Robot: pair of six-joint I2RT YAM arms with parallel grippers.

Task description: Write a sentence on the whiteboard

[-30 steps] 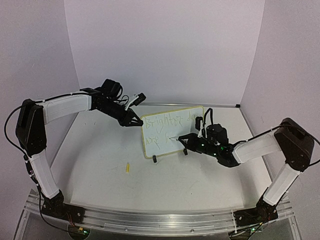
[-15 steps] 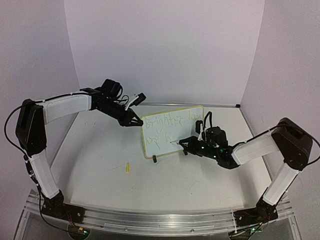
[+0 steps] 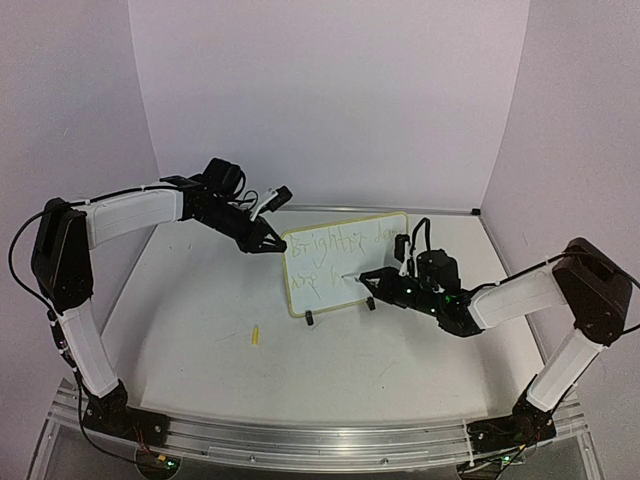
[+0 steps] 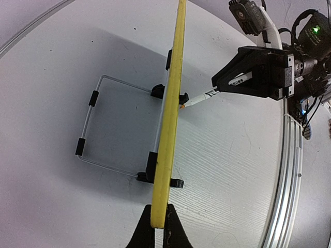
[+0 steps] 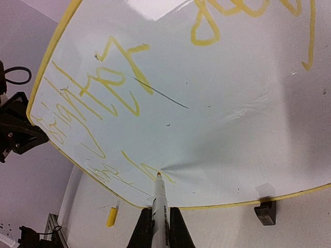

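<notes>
Two lines of the sentence (image 3: 335,243) are only partly down, so the risks lie in the strokes to come. The board (image 3: 320,295) stands near upright in the middle of the desk (image 3: 180,310), on two small black clip feet (image 3: 309,318) with a thin wire stand (image 4: 98,124) behind it. The left fingers (image 3: 274,244) are pressed onto its left rim, pinching the yellow edge. The right fingers (image 3: 370,283) are clamped around a marker (image 5: 159,199), whose tip touches the lower line of writing.

Too hard a push with the tip could tilt the board backward or slide its feet, since one narrow pinch at the edge is all that braces it. The face is smooth and glossy, so the tip could skate or smear the ink. That ink is pale yellow on white and faint from above, so gaps would be hard to catch. The marker is slim and round and could twist in the fingers. A small yellow cap (image 3: 255,335) lies loose on the matte white desk, well apart from the board.
</notes>
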